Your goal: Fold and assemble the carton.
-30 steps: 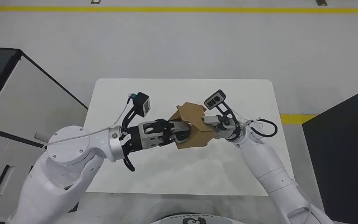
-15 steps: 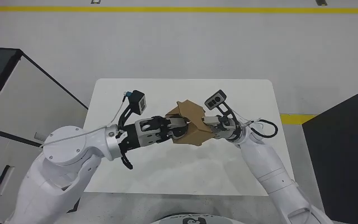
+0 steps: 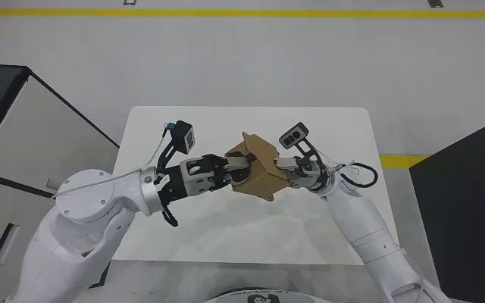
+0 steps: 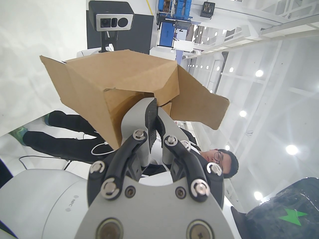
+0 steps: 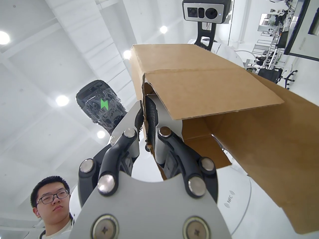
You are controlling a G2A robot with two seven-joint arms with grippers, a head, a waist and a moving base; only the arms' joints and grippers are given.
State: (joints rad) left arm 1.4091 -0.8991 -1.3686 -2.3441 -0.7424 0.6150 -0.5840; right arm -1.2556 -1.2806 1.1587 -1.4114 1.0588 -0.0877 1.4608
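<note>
Carton (image 3: pixel 256 170) hangs over the bench (image 3: pixel 326 227), half-formed: my left jaws pinch 1 flap, my right jaws clamp the opposite edge. Flaps splay loose; closing them, I judge, is left.

Carton (image 3: pixel 256 168): plain brown cardboard all over, no print or pattern.
Worktop (image 3: pixel 333 129): plain white.
Left gripper (image 4: pixel 155 105): silver-grey metal base, black links, shiny silver screws.
Left fingers (image 4: pixel 133 119): light grey, faced with black ribbed pads (image 4: pixel 151 115).
Right gripper (image 5: pixel 145 105): silver-grey base, black links, silver screws.
Right fingers (image 5: pixel 128 123): light grey, with black ribbed facing.
Floor (image 3: pixel 242 60): pale grey, crossed by a yellow line (image 3: pixel 242 12).
</note>
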